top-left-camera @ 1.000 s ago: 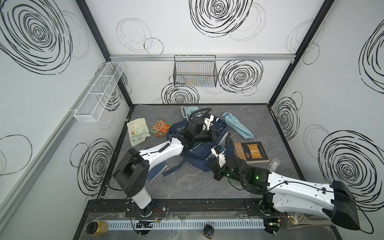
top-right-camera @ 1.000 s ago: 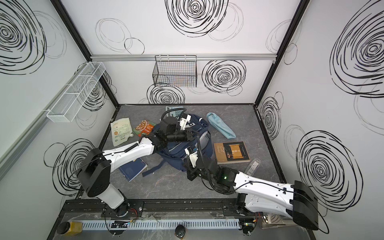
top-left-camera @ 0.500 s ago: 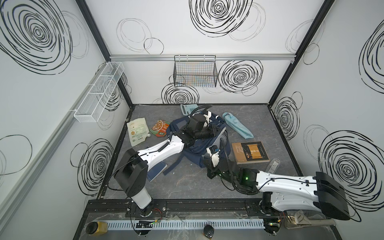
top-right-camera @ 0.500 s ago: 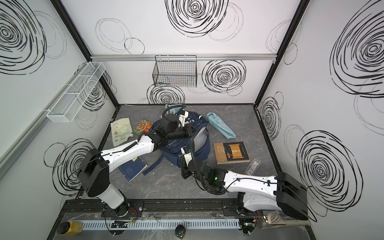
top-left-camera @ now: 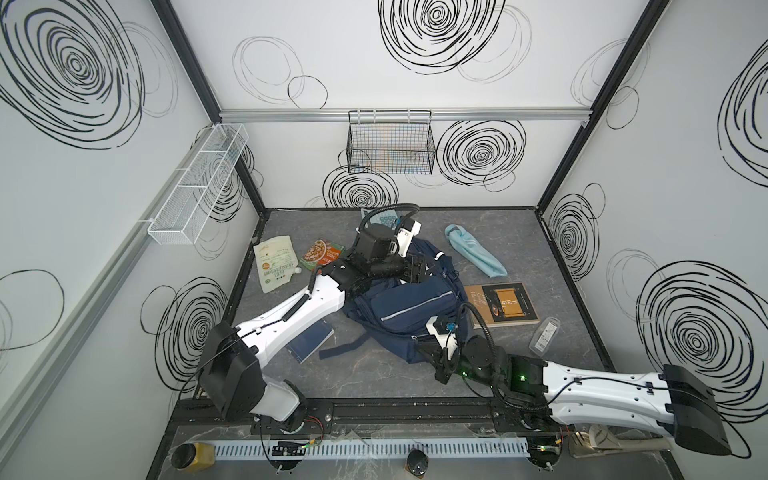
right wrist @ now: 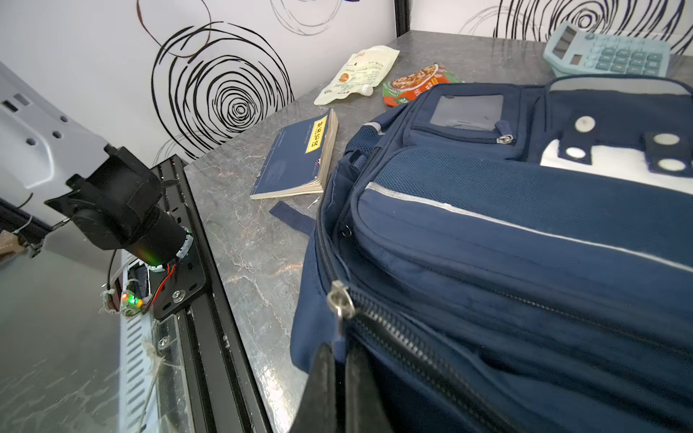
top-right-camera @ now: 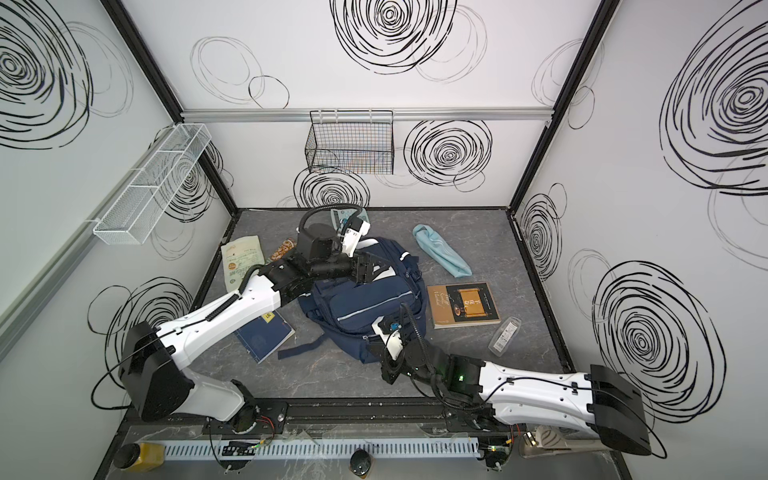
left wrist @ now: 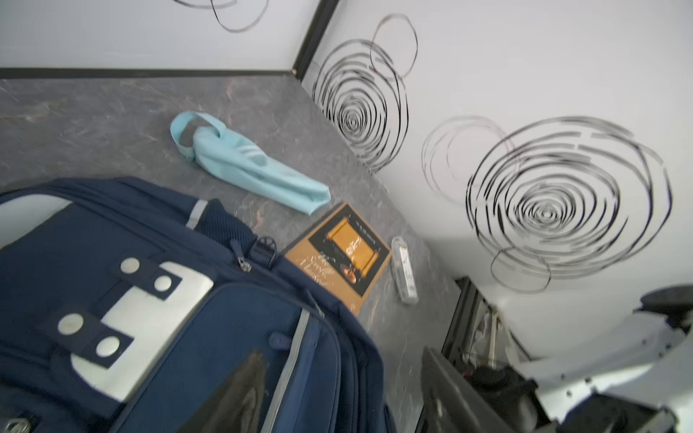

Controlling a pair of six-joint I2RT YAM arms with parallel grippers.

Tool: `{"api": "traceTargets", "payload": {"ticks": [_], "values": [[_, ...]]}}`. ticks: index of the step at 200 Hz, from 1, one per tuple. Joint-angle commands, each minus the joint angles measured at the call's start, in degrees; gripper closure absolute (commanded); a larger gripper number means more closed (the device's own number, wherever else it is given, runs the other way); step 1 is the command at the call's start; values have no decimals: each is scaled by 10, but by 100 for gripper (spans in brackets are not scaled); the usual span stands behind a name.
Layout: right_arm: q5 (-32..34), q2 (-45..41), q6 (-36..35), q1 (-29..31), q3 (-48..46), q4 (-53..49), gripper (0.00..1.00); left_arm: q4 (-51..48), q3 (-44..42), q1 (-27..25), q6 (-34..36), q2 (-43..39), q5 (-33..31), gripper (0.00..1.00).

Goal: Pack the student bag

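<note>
**A:** In both top views the student bag (top-left-camera: 411, 307) lies flat between our arms. Where do we pull?

**B:** Left wrist: our left gripper (left wrist: 341, 367) gapes wide over it, holding nothing. Right wrist: our right gripper (right wrist: 343, 390) is pinched closed on the zip pull (right wrist: 339, 300). We should draw steadily along the teeth.

The place is a robotics laboratory test cell, for white walls (top-left-camera: 353, 62) printed with black spirals stand in a black metal frame (top-left-camera: 185, 62) around a grey marbled counter (top-left-camera: 374, 374), two white robot arms (top-left-camera: 291, 316) are mounted on a rail (top-left-camera: 374, 409) at its front edge, and wire baskets (top-left-camera: 390, 145) hang on the walls.
</note>
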Motion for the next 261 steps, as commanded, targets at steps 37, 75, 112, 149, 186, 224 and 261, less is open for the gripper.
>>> {"api": "traceTargets", "payload": {"ticks": [37,75,112,149,186,224,261], "values": [[-5,-42,-49,-22,9,49,100,-173,-3,-31,151,14,134,30],[-2,-63,-46,-22,-1,46,100,-232,1,-66,202,38,147,30],[0,-72,-47,-22,-4,37,100,-264,14,-84,229,58,135,36],[1,-74,-51,-22,-5,37,100,-254,21,-78,219,62,107,64],[-6,-63,-54,-22,-3,35,100,-205,21,-70,174,59,100,93],[-38,-36,-58,-18,24,31,100,-113,13,-66,91,47,74,100],[-42,13,-39,-1,60,38,100,-45,19,-67,31,41,47,100]]}}
